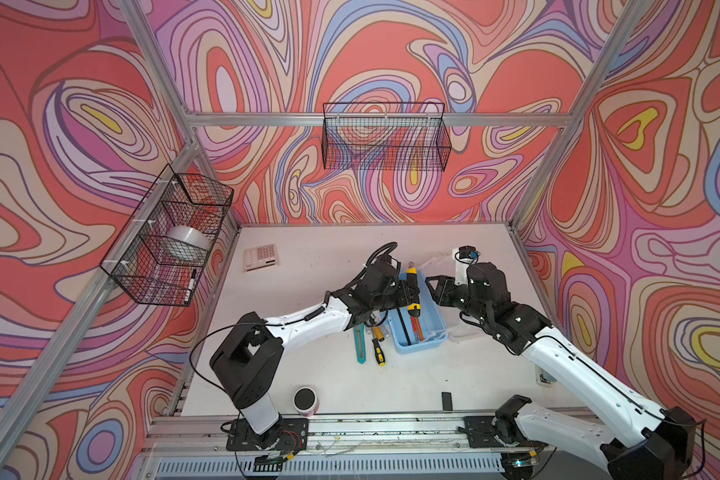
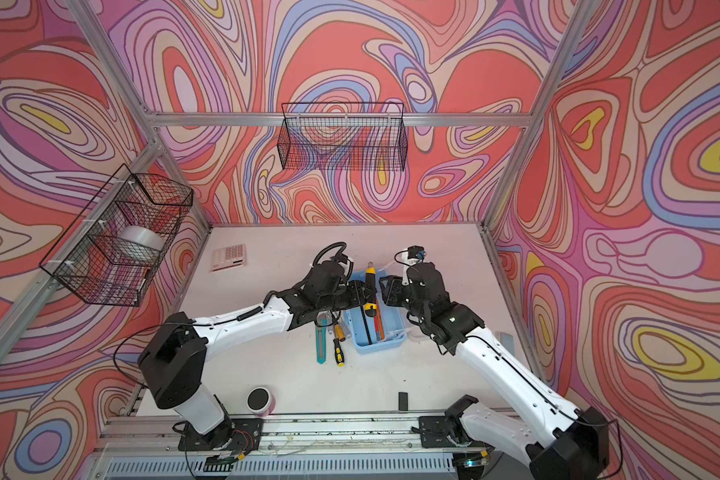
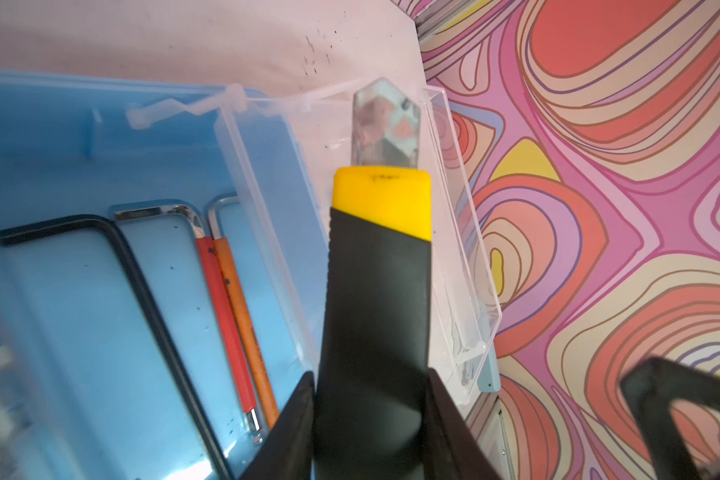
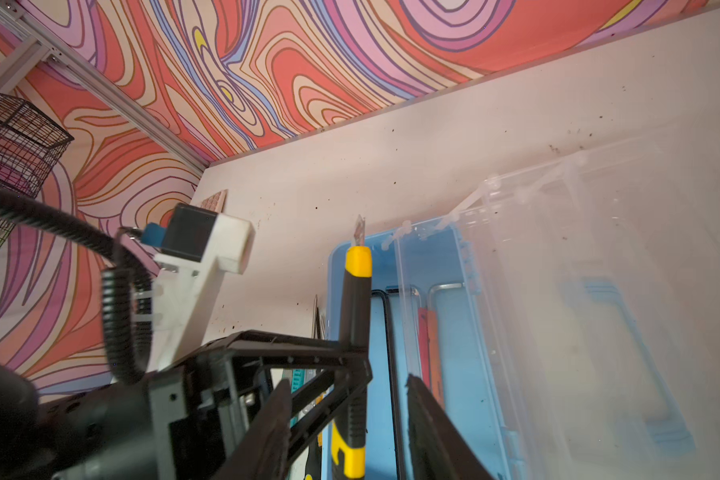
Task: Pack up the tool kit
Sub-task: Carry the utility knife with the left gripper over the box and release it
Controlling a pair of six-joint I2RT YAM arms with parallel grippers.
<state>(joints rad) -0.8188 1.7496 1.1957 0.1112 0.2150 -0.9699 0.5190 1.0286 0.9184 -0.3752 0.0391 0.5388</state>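
The light blue case [image 1: 427, 337] stands open mid-table, its clear lid [image 3: 454, 249] folded back on its right. My left gripper [image 1: 410, 291] is shut on the black body of the yellow-black utility knife [image 3: 379, 270], held over the case's far left part with its blade tip pointing away. A black hex key [image 3: 100, 257] and red and orange ones [image 3: 225, 311] lie inside. My right gripper [image 1: 431, 289] hovers open just right of the knife, gripping nothing. The teal utility knife [image 1: 360, 343] and screwdrivers [image 1: 378, 351] lie left of the case.
A pink-white calculator [image 1: 261, 257] lies at the far left. A round pot [image 1: 305, 401] and a small black block [image 1: 446, 401] sit near the front edge. A pale blue stapler [image 2: 506, 338] lies by the right wall. Wire baskets [image 1: 385, 137] hang on the walls.
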